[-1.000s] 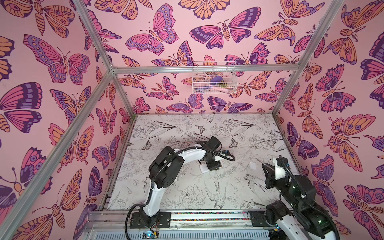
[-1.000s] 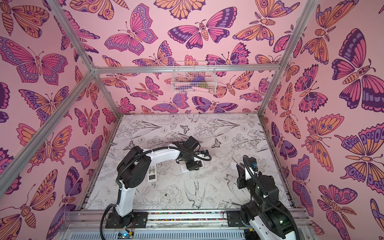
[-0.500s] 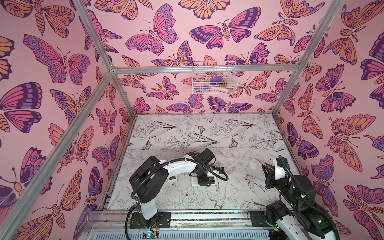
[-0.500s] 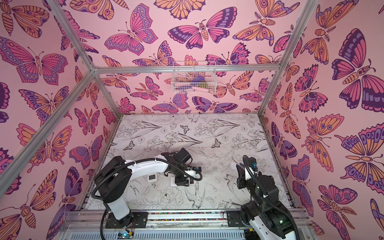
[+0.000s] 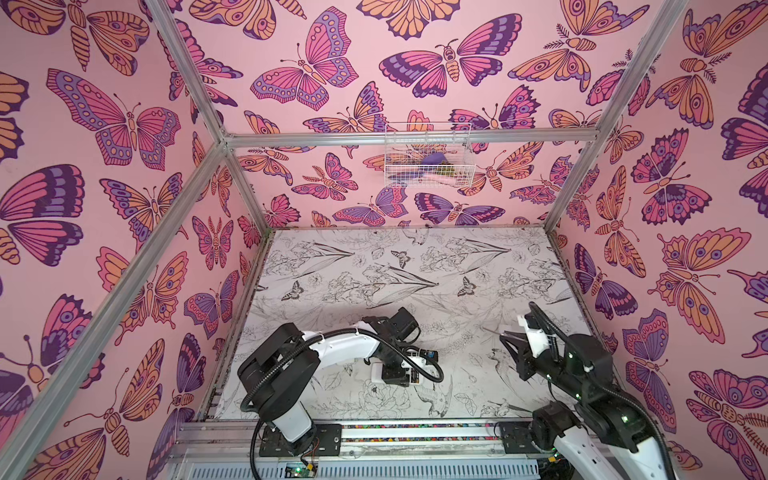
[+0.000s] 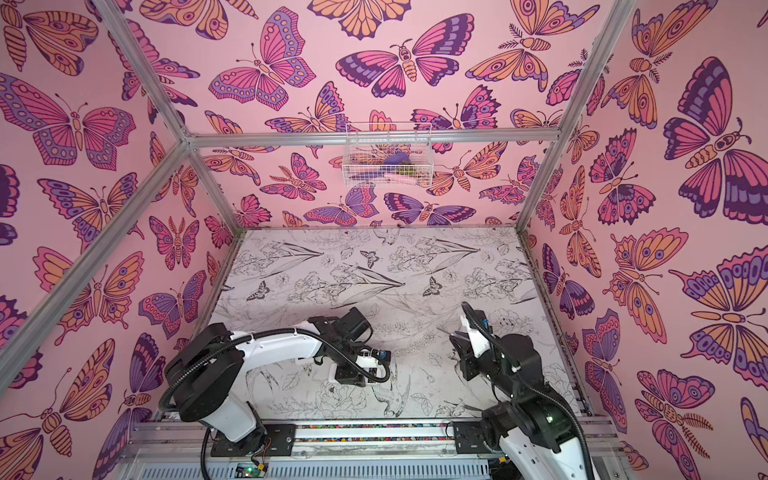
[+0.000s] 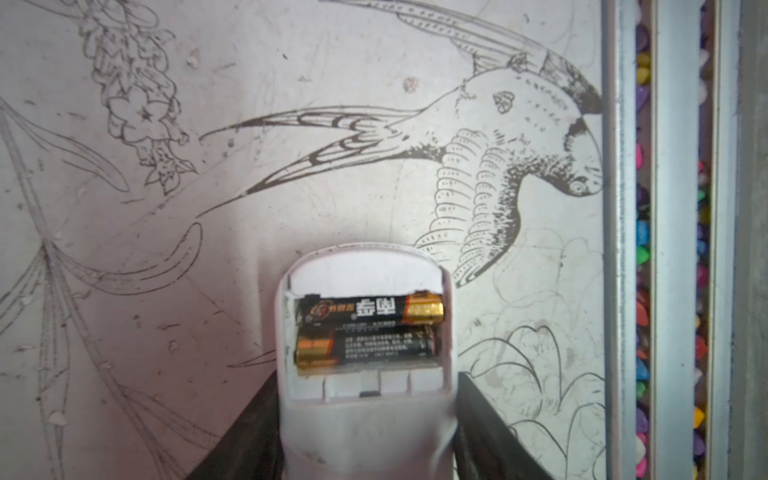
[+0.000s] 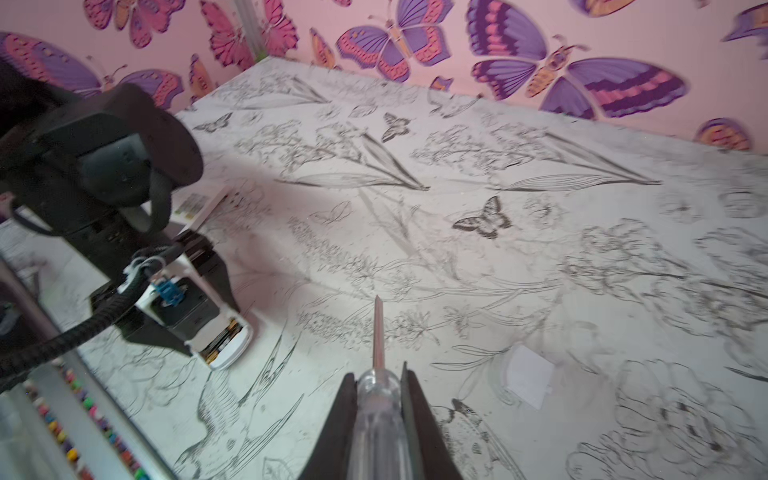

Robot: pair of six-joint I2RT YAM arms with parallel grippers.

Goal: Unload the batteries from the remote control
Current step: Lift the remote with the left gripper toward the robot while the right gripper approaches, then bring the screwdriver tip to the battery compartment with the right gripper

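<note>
Left wrist view: I am gripping the white remote control in the left claw, with its black fingers pressing against both long sides just behind the open battery bay. Two black, gold-ended batteries are lying side by side across that bay, uncovered and facing the camera. I am holding the remote control low over the flower-printed worktop, near the front rail; I cannot tell whether it is touching. In the right wrist view I am clamping the right claw on the clear handle of a screwdriver. Its thin shaft is pointing out over bare worktop, well apart from the remote control. A small white flat piece is lying on the worktop near that claw.
</note>
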